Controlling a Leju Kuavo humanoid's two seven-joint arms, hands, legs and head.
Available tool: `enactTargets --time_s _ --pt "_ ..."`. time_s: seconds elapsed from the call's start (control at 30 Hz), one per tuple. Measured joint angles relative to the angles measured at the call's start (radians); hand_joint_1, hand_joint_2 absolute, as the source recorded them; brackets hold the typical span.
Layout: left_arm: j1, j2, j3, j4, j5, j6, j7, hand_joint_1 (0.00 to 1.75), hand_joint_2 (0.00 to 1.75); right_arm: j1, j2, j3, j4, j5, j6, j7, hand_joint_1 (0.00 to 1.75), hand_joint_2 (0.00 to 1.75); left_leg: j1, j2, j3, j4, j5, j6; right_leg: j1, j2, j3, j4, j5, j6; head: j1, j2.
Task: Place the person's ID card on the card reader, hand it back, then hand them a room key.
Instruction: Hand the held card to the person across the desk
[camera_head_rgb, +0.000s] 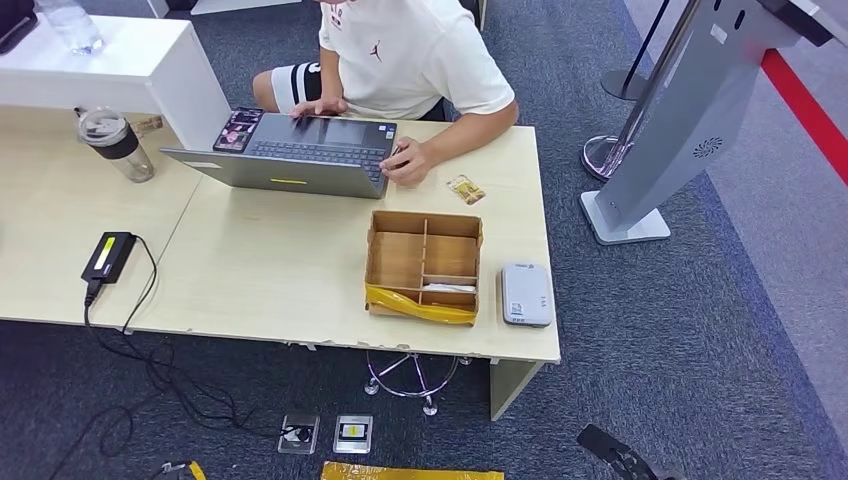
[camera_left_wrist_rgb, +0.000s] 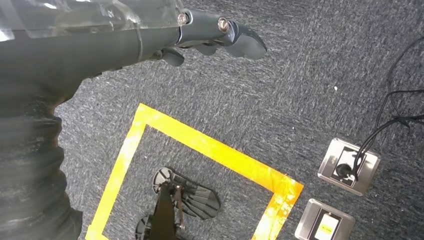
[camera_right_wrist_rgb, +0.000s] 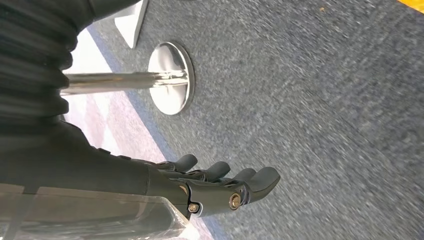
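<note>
Small yellowish card (camera_head_rgb: 465, 189) lying flat on the desk (camera_head_rgb: 270, 270), just beside the person's hand (camera_head_rgb: 405, 163) and the corner of the open laptop (camera_head_rgb: 295, 153). Too small to read, so can't say whether it's the ID card or a room key. Card reader (camera_head_rgb: 526, 294), a pale grey slab, sitting near the desk's front edge, right next to the divided cardboard box (camera_head_rgb: 423, 264). Something white lying in one of the box's front compartments, hard to make out, with yellow tape across the box's front wall.

Person (camera_head_rgb: 400, 60) seated behind the laptop, cut off at the top of the head view, both hands at the keyboard. Further out: a clear bottle (camera_head_rgb: 115, 143) with a dark lid and a black power brick (camera_head_rgb: 108, 256) with its cable trailing off the desk edge.

Left hand (camera_left_wrist_rgb: 210, 37) hanging over the grey carpet by a yellow tape square (camera_left_wrist_rgb: 200, 170), fingers mostly straight and apart, holding nothing. Right hand (camera_right_wrist_rgb: 220, 187) likewise loose over the carpet near a shiny stanchion base (camera_right_wrist_rgb: 172, 77), fingers extended side by side, nothing in them; palm side hidden.
</note>
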Motion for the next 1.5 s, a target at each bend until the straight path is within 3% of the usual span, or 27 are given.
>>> enactTargets --time_s 1.5 --pt "-0.002 0.017 0.007 0.002 -0.016 -0.005 0.017 0.0 1.75 -0.028 0.036 0.033 0.004 0.007 0.024 0.009 0.0 1.75 0.0 0.001 0.001 0.0 0.0 0.0 0.0 0.001 0.001 0.0 0.0 0.0 0.0 0.0"
